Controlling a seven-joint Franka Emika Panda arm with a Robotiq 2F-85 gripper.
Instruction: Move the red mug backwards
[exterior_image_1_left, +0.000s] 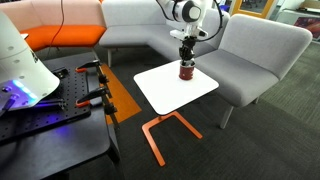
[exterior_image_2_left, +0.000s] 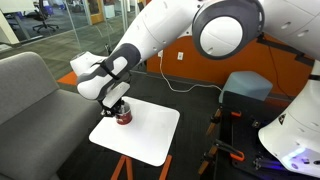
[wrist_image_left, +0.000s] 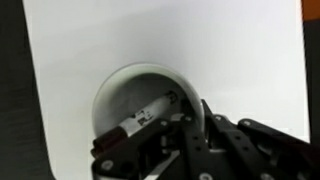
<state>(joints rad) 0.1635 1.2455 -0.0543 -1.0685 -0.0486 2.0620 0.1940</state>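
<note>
One arm (exterior_image_2_left: 150, 45) bent downward, hand (exterior_image_1_left: 186, 63) at red mug (exterior_image_1_left: 186, 72).

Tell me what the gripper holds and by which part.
The gripper appears to pinch the red mug by its rim wall, reaching partly inside.

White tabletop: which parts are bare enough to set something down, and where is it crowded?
The tabletop is bare everywhere from the red mug out to the edge above the orange legs. Only the corner by the grey sofa is crowded: the mug stands there with the tool right over it.
</note>
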